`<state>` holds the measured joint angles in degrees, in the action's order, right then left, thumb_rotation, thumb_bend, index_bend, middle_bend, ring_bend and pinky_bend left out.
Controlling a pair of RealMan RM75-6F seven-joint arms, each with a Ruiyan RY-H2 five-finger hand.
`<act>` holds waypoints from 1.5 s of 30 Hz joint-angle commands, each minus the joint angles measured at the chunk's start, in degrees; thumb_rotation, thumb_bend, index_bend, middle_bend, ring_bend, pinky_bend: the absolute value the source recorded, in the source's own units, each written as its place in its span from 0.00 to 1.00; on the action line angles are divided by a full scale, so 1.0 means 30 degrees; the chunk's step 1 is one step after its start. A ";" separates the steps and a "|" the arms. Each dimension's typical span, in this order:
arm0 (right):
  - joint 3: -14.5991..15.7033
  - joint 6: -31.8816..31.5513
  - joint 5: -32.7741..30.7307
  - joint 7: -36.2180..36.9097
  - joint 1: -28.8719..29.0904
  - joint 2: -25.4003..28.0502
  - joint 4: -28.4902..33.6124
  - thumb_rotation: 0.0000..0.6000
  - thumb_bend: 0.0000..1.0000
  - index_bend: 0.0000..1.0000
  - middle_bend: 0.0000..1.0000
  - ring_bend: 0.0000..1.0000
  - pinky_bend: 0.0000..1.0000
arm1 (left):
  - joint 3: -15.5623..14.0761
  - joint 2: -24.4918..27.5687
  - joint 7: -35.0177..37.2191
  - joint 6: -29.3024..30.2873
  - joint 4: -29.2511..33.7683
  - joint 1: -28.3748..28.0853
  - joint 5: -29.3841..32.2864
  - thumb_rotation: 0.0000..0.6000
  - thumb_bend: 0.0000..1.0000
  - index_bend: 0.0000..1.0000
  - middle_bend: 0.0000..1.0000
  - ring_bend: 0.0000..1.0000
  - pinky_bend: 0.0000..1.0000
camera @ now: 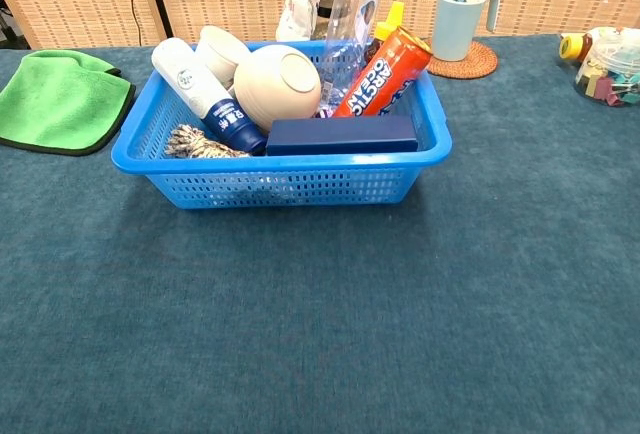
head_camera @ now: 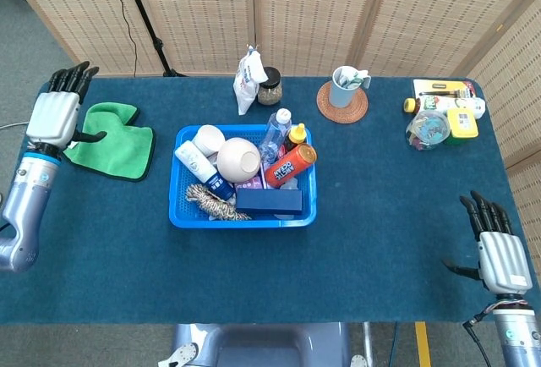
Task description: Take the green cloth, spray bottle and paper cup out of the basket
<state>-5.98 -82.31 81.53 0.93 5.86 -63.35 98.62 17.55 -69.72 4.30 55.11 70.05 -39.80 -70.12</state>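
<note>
The green cloth (head_camera: 114,140) (camera: 62,99) lies flat on the table, left of the blue basket (head_camera: 182,215) (camera: 280,169). My left hand (head_camera: 57,117) hovers at the cloth's left edge with fingers stretched out, holding nothing. In the basket a white paper cup (head_camera: 208,139) (camera: 222,52) lies at the back left. Beside it leans a white and blue bottle (head_camera: 203,168) (camera: 200,89). A clear bottle (head_camera: 276,130) (camera: 350,14) stands behind a cream bowl (head_camera: 238,160). My right hand (head_camera: 499,249) is empty at the table's front right corner, fingers apart.
The basket also holds an orange can (head_camera: 290,165), a dark blue box (head_camera: 269,200) and a rope coil (head_camera: 211,202). Behind it stand a white bag (head_camera: 248,79), a jar (head_camera: 270,88) and a mug (head_camera: 345,86) on a coaster. Small containers (head_camera: 439,117) crowd the back right.
</note>
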 commanded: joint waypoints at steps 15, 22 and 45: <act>-0.0084 0.0020 -0.0191 0.0236 -0.0018 0.0143 -0.0041 1.00 0.00 0.00 0.00 0.00 0.00 | -0.2659 -0.3925 -0.2866 0.2130 0.0550 -0.0546 -0.4520 1.00 0.05 0.09 0.03 0.13 0.09; -0.0124 0.0112 -0.0324 0.0381 -0.0004 0.0201 -0.0133 1.00 0.00 0.00 0.00 0.00 0.00 | -0.2172 -0.4815 -0.4265 0.1909 0.0708 -0.1236 -0.3999 1.00 0.08 0.18 0.11 0.18 0.09; -0.0213 0.0112 -0.0462 0.0419 0.0012 0.0228 -0.0062 1.00 0.00 0.00 0.00 0.00 0.00 | -0.2357 -0.6757 -0.5601 0.1138 -0.1063 -0.1857 -0.2888 1.00 0.08 0.28 0.19 0.23 0.10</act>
<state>-6.62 -81.98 80.14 2.18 5.89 -62.66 98.43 10.45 -89.84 -12.46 58.59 67.01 -45.27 -78.86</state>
